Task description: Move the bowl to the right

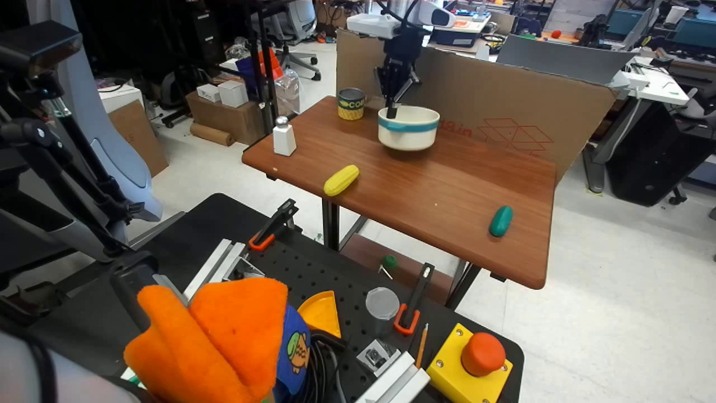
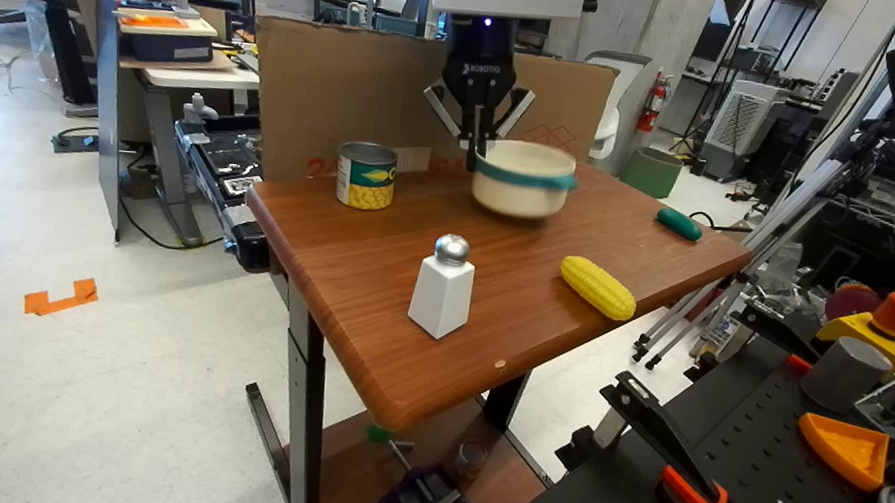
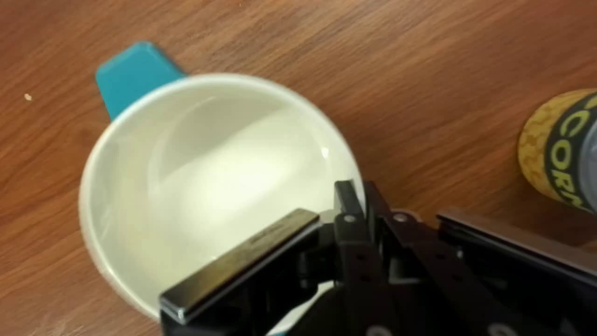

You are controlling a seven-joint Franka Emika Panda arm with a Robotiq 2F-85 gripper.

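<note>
The bowl is round and cream-white with a teal-green band and shows in both exterior views (image 1: pixel 408 137) (image 2: pixel 519 197). It appears to hang slightly above the wooden table (image 1: pixel 436 190), upright, with a shadow below it. In the wrist view the bowl (image 3: pixel 224 163) shows its bare inside and a teal handle tab at upper left. My gripper (image 3: pixel 363 196) is shut on the bowl's rim, with a finger inside and a finger outside the wall. The gripper also shows in both exterior views (image 1: pixel 391 111) (image 2: pixel 475 155), pointing down at the bowl's edge.
A corn can (image 1: pixel 351 104) (image 2: pixel 367 175) (image 3: pixel 559 149) stands beside the bowl. A white shaker (image 1: pixel 284 139) (image 2: pixel 442 293), a yellow corn cob (image 1: pixel 341 180) (image 2: pixel 597 287) and a green cucumber-like object (image 1: pixel 500 221) (image 2: pixel 678 223) are on the table. A cardboard wall (image 1: pixel 492 106) stands behind.
</note>
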